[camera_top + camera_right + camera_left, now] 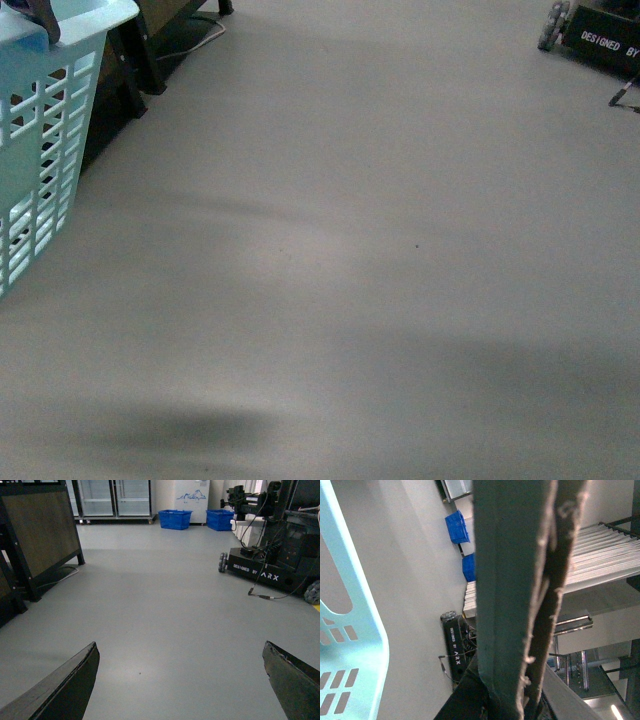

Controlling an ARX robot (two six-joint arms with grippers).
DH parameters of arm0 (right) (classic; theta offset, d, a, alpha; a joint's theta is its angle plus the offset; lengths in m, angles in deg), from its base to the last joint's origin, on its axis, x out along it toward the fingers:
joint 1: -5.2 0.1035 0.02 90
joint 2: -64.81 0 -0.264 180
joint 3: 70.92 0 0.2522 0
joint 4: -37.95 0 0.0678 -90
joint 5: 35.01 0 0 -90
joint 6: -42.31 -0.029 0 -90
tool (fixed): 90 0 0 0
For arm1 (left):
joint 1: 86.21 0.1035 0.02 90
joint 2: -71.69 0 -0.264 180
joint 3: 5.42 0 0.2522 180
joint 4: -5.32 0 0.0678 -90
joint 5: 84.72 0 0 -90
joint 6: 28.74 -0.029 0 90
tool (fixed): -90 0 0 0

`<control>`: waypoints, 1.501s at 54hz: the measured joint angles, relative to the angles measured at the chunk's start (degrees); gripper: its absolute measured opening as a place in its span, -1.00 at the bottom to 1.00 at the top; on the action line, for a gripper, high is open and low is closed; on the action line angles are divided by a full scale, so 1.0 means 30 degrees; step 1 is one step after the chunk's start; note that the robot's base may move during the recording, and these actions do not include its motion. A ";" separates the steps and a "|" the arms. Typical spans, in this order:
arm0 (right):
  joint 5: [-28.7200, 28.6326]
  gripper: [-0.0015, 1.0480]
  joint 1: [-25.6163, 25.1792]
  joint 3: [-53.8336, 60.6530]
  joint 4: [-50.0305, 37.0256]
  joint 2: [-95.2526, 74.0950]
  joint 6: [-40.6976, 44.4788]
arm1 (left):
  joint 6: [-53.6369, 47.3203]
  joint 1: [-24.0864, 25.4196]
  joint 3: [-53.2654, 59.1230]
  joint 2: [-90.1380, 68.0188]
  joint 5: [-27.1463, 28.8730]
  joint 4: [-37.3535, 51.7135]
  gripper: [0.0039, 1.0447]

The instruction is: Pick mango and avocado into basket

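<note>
Neither mango nor avocado shows in any view. The basket [40, 150] is at the robot's left, its rim held between the left gripper's jaws. The right gripper [180, 652] gapes empty over open floor [350, 250]. A mango likely slips and bruises, so span its middle gently; the avocado's skin should hold better. Mind the basket's stiff rim, the dark stand [40, 535] and the other robot's base [270, 565]
</note>
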 joint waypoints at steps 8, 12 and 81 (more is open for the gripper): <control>-0.0051 0.85 0.0000 0.0000 0.0000 0.0000 0.0000 | -0.0117 0.0058 0.0000 0.0000 0.0291 0.0000 -0.79; -0.0051 0.85 0.0000 0.0000 0.0000 0.0000 0.0000 | -0.0124 0.0058 0.0000 0.0000 0.0197 0.0000 -0.79; -0.0051 0.85 0.0000 0.0000 0.0007 0.0000 0.0000 | -0.0058 0.0058 0.0000 -0.0007 0.0189 0.0000 -0.79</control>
